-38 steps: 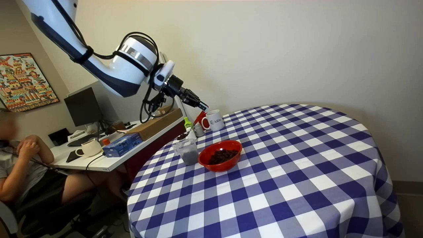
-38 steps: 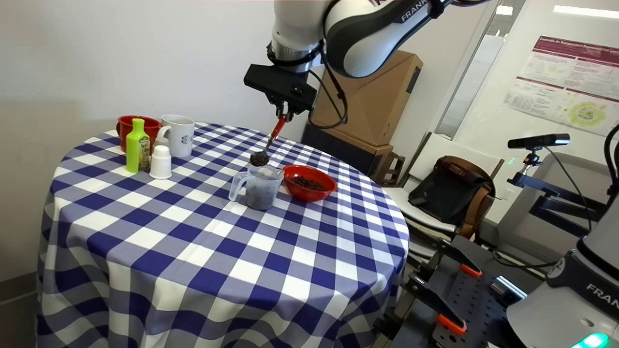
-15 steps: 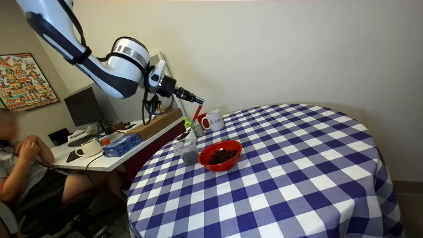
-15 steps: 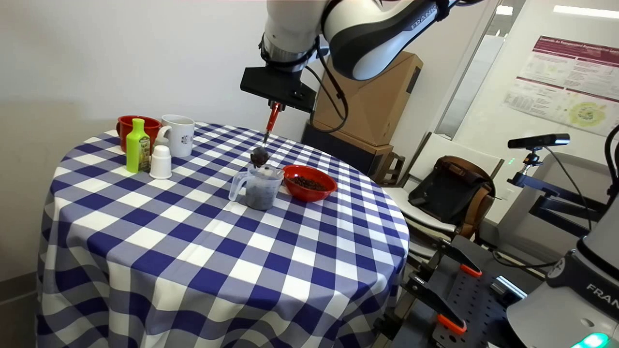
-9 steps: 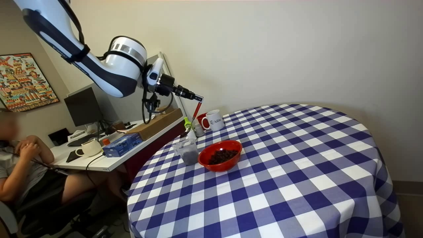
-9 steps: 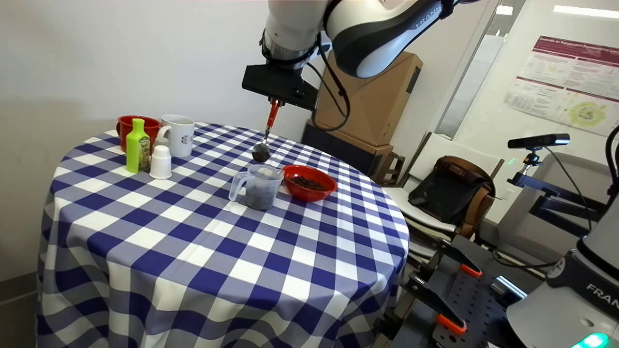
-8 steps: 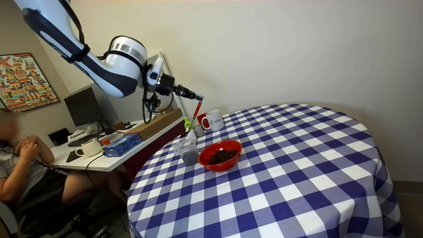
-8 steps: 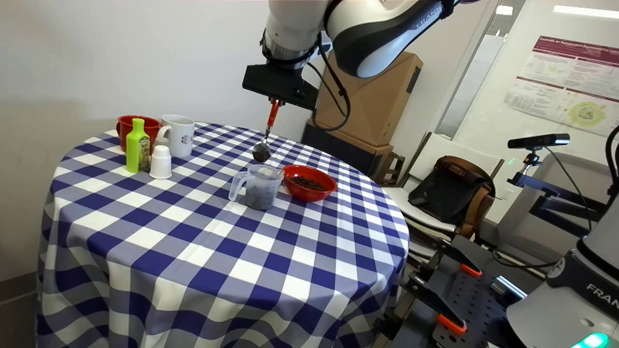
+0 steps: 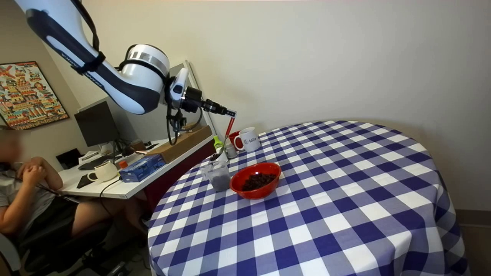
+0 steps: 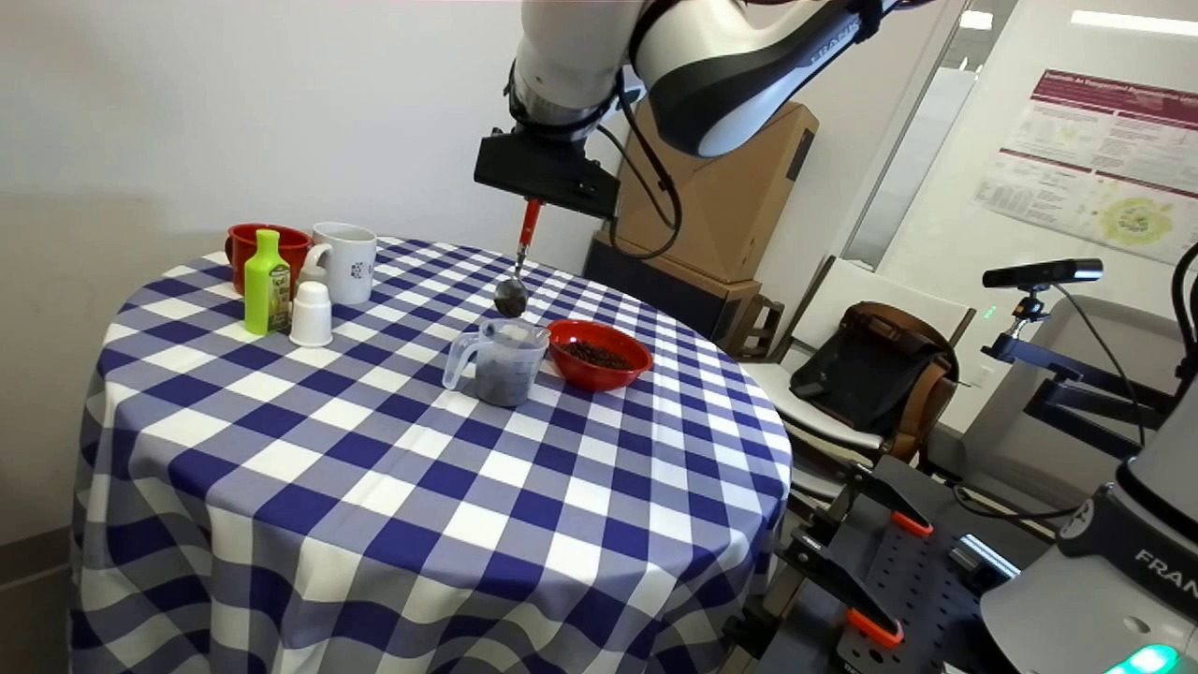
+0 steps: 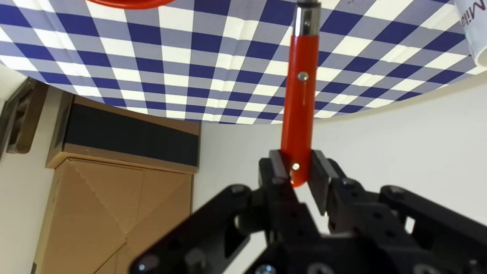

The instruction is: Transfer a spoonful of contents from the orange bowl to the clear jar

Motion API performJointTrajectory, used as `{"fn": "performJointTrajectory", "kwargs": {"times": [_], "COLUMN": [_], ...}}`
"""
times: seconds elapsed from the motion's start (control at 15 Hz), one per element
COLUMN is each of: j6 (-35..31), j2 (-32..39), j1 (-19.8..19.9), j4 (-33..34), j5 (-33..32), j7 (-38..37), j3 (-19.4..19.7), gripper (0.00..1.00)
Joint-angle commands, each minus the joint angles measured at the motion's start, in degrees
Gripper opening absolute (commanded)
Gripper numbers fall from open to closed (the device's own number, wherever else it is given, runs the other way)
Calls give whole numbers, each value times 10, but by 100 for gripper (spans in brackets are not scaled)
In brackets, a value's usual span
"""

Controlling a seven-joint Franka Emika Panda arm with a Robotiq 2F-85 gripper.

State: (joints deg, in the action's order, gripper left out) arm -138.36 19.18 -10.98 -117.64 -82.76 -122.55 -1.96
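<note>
The clear plastic measuring jug (image 10: 505,370) stands upright on the blue-and-white checked tablecloth (image 10: 524,477). In both exterior views the red-handled spoon (image 9: 229,128) hangs tilted, its metal scoop just above the jug's mouth. The scoop looks dark from both sides; how much it carries I cannot tell. Only the wrist view makes the hold plain: the black Robotiq gripper (image 11: 296,165) pinches the spoon near the butt of its handle, a pad against each side, with two rivets showing along the red.

Just beside the jug, away from its handle, sits the glossy red-orange bowl (image 10: 590,378) with small dark pieces (image 10: 599,355) in it; whether bowl and jug touch cannot be told. The wrist view catches a mere strip of that bowl's rim. Through the jug's cloudy wall the lower part looks grey, its contents unclear.

Well apart from the jug, on its handle side, stand a lime-green bottle (image 10: 266,298), a red mug (image 10: 267,248) and a white mug (image 10: 354,281). There the white mug shows an emblem; the wrist view shows lettering instead. An exterior view alone takes in a seated person (image 9: 15,191), well apart from the jug.
</note>
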Motion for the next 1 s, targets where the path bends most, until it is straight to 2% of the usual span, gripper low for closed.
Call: {"fn": "performJointTrajectory", "kwargs": {"times": [0.0, 0.67, 0.93], "j6": [18, 46, 74], "j2": [-21, -35, -40], "j1": [3, 9, 5], "j4": [-23, -38, -43], "j5": [-40, -102, -152], "j7": [-28, -60, -86], "j3": [-17, -35, -40], "gripper": [5, 5, 5]}}
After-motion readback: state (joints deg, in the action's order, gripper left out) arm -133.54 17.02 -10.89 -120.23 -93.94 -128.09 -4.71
